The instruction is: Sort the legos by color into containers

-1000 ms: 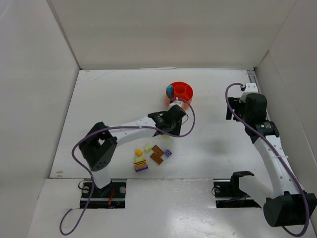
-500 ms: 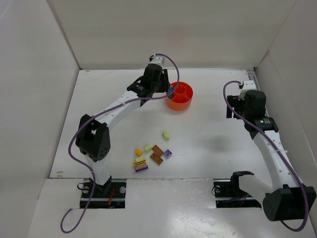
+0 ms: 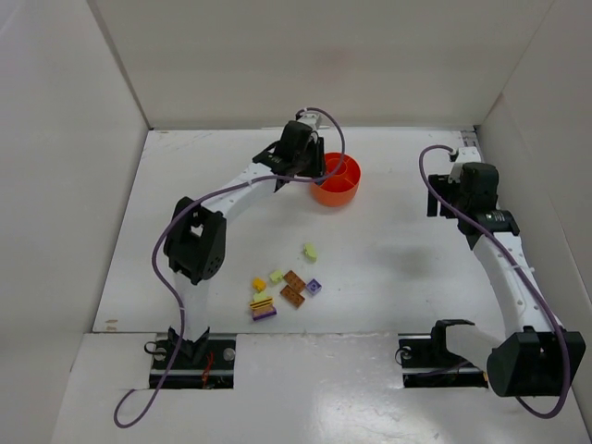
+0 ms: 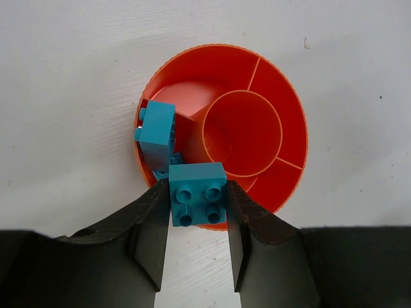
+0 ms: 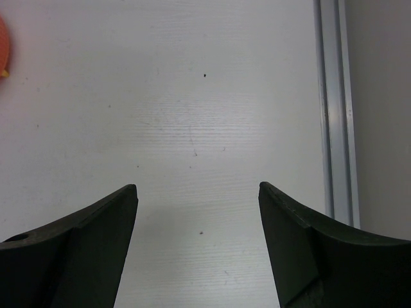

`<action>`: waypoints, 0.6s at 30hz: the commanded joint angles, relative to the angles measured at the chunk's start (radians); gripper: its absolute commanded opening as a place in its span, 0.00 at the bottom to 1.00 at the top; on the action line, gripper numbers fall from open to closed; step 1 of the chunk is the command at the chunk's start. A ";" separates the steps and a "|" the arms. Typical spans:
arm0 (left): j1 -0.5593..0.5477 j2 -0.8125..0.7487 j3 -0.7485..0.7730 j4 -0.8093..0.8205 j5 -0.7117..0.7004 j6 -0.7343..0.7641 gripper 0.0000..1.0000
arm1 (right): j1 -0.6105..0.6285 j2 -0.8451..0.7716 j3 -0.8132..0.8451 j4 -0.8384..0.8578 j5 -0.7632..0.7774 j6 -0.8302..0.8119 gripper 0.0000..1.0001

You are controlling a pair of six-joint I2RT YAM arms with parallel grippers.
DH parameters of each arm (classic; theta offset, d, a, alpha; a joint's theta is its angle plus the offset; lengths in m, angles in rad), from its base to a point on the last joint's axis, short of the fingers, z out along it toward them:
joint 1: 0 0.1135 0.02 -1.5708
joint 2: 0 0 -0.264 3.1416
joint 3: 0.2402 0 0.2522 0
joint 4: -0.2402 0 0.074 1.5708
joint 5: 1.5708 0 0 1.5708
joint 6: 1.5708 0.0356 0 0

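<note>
My left gripper (image 4: 197,187) is shut on a teal lego (image 4: 197,196), held above the near rim of the round orange dish (image 4: 292,112). Another teal lego (image 4: 157,131) stands tilted in the dish's left section, with a small teal piece under it. In the top view the left gripper (image 3: 303,155) is at the dish's (image 3: 344,190) left edge. My right gripper (image 5: 198,187) is open and empty over bare table, at the far right in the top view (image 3: 460,190).
Loose legos lie near the front: a yellow-green one (image 3: 310,250), a second yellow-green one (image 3: 276,276), yellow (image 3: 259,284), two orange-brown (image 3: 293,287), purple (image 3: 314,287) and a yellow-purple stack (image 3: 264,308). A metal rail (image 5: 337,109) runs along the table's right edge.
My left arm swung from in front of the dish round to its far left side, then settled over the dish's left edge. The right arm shifted only slightly.
</note>
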 commanded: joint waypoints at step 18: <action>0.008 -0.024 -0.133 0.307 -0.128 -0.064 0.11 | -0.018 -0.024 0.037 0.029 0.014 -0.025 0.81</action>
